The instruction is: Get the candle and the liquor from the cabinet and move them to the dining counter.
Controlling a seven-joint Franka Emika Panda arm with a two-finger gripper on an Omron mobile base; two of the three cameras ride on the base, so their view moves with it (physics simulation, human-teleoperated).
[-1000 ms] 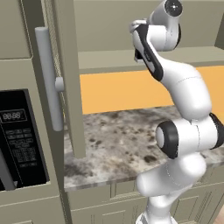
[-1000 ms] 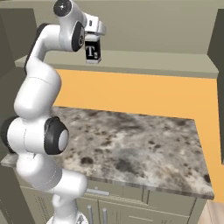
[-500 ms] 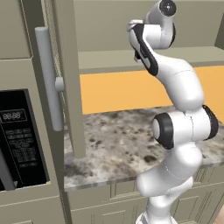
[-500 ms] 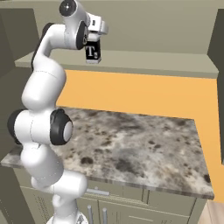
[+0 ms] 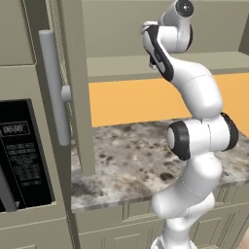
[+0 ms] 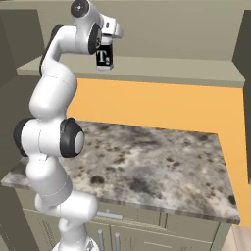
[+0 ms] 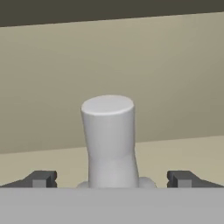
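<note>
Hand view: pale grey narrow bottle neck w/ flat cap (image 7: 108, 140) stands upright between the two dark finger tips (image 7: 43, 178), gripper (image 7: 112, 179) jaws wide apart, nothing held. Right base view: pale grey liquor bottle, black label w/ white "T" (image 6: 104, 59), sits on shelf of open grey-beige wall cabinet (image 6: 147, 66), gripper at it. Risk, my read: closing high on the slim neck or nudging fwd could tip the bottle on the shelf. Candle can't be made out.

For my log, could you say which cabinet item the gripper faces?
The liquor: black label with white T, its neck centred between the tips of the open gripper.
</note>
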